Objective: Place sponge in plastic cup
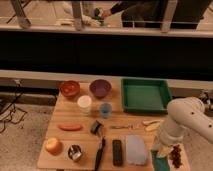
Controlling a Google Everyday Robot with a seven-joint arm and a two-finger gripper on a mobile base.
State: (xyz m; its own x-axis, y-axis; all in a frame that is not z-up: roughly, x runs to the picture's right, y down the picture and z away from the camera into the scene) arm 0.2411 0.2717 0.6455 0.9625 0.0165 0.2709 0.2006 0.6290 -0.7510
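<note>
**Pincer closed low over the sponge at the worktop's front right corner**

We see the white arm [187, 120] reaching down at the right side of the wooden worktop [65, 137]. Its pincer [161, 149] sits low at the front right corner, fingers closed, right at the teal sponge [161, 161]; we cannot tell whether the sponge is gripped or merely touched. The sponge lies at the front edge, between the grey-blue cloth [135, 149] and a cluster of dark red fruit [175, 155] by the right edge.

The blue plastic cup [105, 110] stands upright near the middle of the worktop, just beside the white cup [84, 104], well apart from the sponge. Behind them sit the orange bowl [70, 88] and the purple bowl [100, 88]; the green tray [146, 94] fills the rear right corner.

Between sponge and plastic cup lie a fork [125, 127] and the cloth, with bare wood around them. Along the front edge we see an apple [53, 145], a metal cup [75, 152], a black brush [99, 154] and a black remote [117, 151]. A carrot [69, 127] lies on the left side
</note>
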